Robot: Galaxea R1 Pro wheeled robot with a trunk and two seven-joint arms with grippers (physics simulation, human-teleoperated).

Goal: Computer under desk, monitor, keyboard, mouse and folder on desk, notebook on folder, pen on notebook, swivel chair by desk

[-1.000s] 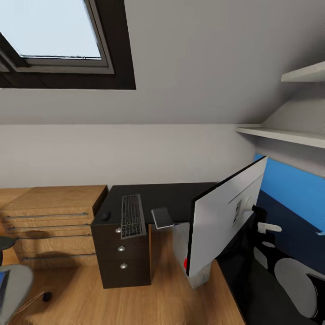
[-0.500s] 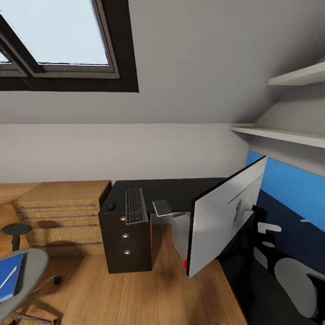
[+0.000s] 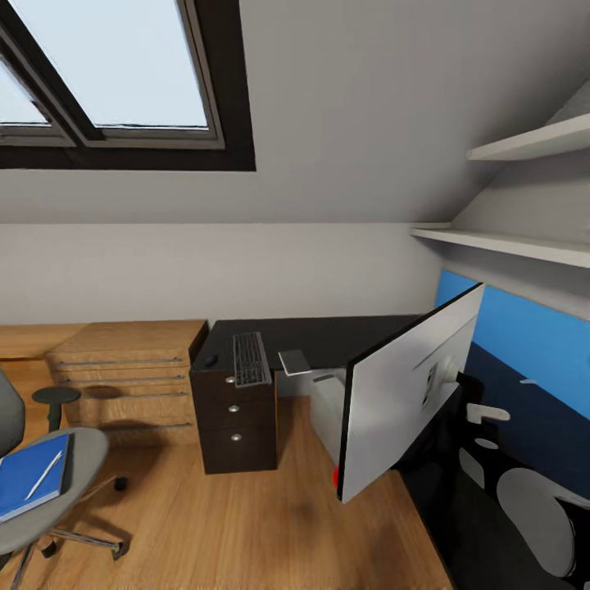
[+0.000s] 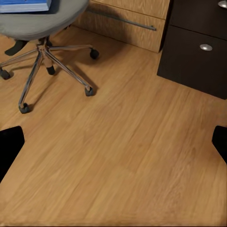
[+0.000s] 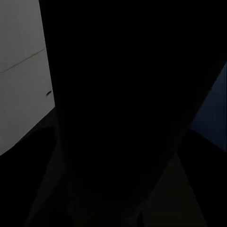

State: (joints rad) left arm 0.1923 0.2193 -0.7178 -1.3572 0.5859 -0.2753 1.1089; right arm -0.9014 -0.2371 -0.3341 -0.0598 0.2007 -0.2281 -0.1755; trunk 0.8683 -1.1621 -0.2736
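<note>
View swung left; swivel chair (image 3: pixel 45 492) with folder (image 3: pixel 31 483) now seen; left end effector (image 4: pixel 113 142) wide, empty; right unclear; monitor placement on desk next.

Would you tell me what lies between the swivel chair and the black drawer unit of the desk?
In the head view, bare wood plank floor separates the swivel chair from the drawer unit; the left wrist view shows it too.

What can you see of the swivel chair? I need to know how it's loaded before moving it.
The swivel chair stands upright on the wood floor, left of the black drawer unit and apart from it. It has a grey fabric seat, a dark armrest and a chrome star base on black casters. A blue folder lies flat on the seat with a thin white pen on top.
</note>
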